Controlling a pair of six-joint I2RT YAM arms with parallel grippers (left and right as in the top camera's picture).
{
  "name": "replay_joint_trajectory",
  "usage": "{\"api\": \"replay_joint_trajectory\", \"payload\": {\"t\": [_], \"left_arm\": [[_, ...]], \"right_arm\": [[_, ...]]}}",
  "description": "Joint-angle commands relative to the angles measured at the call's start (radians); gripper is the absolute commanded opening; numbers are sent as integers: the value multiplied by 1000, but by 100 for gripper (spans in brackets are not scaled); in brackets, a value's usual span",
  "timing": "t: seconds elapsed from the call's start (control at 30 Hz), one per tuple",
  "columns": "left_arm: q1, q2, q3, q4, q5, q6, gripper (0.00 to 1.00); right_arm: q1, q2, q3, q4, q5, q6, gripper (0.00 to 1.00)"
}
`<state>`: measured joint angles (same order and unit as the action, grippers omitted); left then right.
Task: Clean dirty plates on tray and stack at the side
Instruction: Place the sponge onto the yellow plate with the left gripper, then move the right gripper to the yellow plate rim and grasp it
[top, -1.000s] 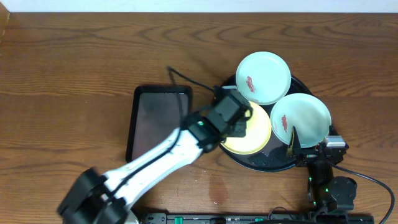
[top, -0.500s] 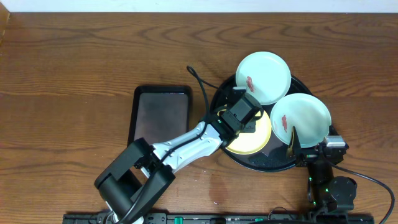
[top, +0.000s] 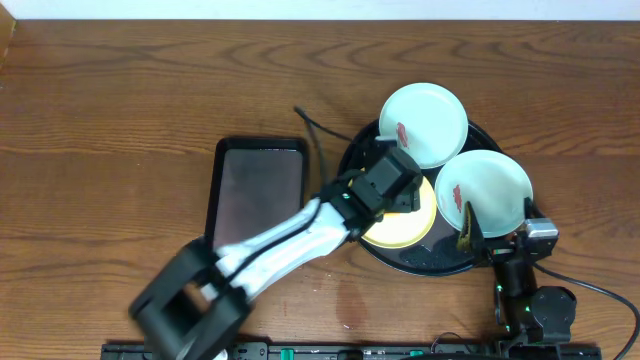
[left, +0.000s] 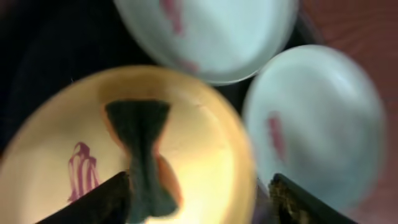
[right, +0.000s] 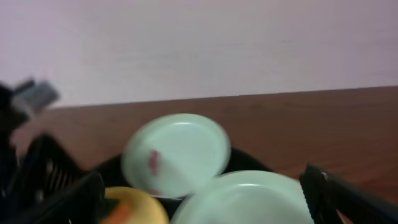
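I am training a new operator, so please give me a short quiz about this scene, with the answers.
1. True or false: the yellow plate lies on bare wood, outside the round black tray.
2. What lies on the yellow plate? A) a spoon B) a dark green pad C) nothing
3. How many plates carry a red smear?
Key: 1 false; 2 B; 3 three.

Overhead layout. On the table (top: 120, 120), the round tray (top: 425, 258) carries three plates: rear plate (top: 430, 115) at 12 o'clock, right plate (top: 495, 185) at 3 o'clock, front plate (top: 408, 226) at 7 o'clock, with a sponge (left: 138, 146) on it. A rectangular tray (top: 257, 190) lies at the round tray's 9 o'clock.
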<state>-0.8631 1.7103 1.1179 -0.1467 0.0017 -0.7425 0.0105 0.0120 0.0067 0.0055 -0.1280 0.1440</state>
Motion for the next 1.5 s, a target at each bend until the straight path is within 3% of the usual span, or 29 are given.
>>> {"api": "replay_joint_trajectory", "payload": {"t": [0.0,0.17,0.27,0.37,0.53,0.73,0.87,1.0,1.07,1.1,1.13,1.17,1.47], "left_arm": [[40,-187,-3,-52,-30,70,74],[131,-397,-3,-256,-169,69,74],[188,-479,-3,-400,-172,69,75],[229,-503,-3,-507,-187,69,81],[265,-474,-3,-604,-194,69,82],[264,-407,-3,-612,-177,69,82],[264,-363,-3,-612,-142,69,83],[264,-322,-3,-612,-141,69,83],[264,-302,-3,-613,-141,69,83],[263,-289,-3,-616,-141,69,83],[263,-275,-3,-616,-141,69,83],[264,-261,-3,-615,-141,69,83],[264,-169,-3,-621,-119,69,83]], "right_arm": [[-2,-5,-1,65,-187,191,99],[-2,-5,3,347,-449,242,99],[-3,0,67,348,-449,225,99],[-4,45,202,179,-448,104,99],[-4,325,599,-341,-330,-184,99],[-4,750,1053,-788,-298,-280,99],[-4,941,1225,-903,-415,-279,99],[-3,1040,1266,-868,-548,-280,99],[-1,1086,1263,-839,-522,-280,76],[3,1115,1263,-839,-486,-280,44],[11,1146,1263,-846,-432,-268,25],[23,1180,1263,-860,-372,-251,16],[199,1463,1263,-826,-56,-119,21]]}}
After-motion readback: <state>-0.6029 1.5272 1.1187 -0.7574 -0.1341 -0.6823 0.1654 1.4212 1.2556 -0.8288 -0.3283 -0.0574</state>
